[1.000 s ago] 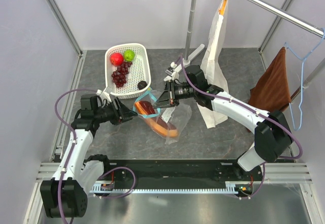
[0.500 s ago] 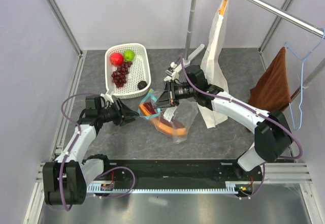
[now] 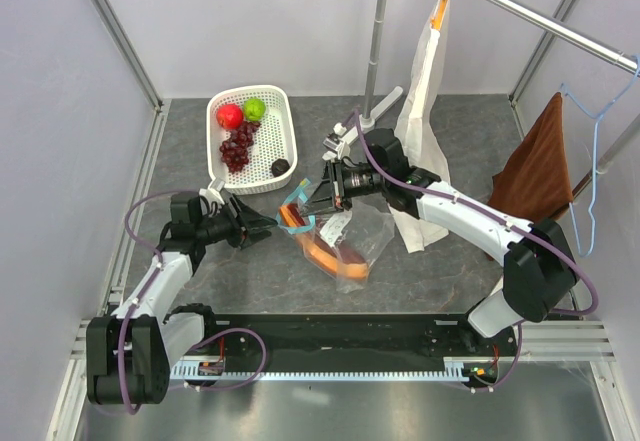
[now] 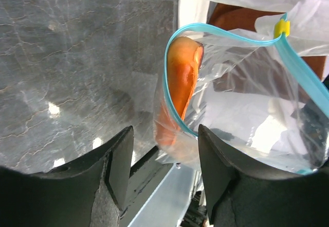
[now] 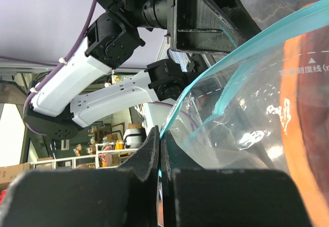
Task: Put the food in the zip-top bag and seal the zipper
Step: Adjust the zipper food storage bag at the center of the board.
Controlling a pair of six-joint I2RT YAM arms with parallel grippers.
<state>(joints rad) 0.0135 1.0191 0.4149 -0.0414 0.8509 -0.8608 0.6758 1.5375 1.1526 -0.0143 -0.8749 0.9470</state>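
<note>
The clear zip-top bag [image 3: 352, 233] hangs from my right gripper [image 3: 318, 199], which is shut on its teal zipper [image 5: 205, 75] at the mouth. The orange-and-maroon papaya slice [image 3: 335, 259] lies inside the bag and also shows in the left wrist view [image 4: 180, 90]. My left gripper [image 3: 264, 229] is open and empty, just left of the bag's open mouth [image 4: 172, 57]. Its fingers [image 4: 119, 165] are apart from the plastic. The red apple [image 3: 230, 116], green fruit [image 3: 254, 109], grape bunch [image 3: 237, 147] and dark ball [image 3: 281, 167] lie in the white basket [image 3: 283, 126].
A tall white paper bag [image 3: 422, 111] hangs from a rail at the back right, beside a pole base [image 3: 378, 111]. A brown cloth [image 3: 540, 166] hangs on a hanger at the far right. A black rail [image 3: 330, 333] runs along the near table edge.
The bag and papaya slice have shifted right and toward the near edge. My left arm has lowered, and its gripper now stands clear of the bag's mouth.
</note>
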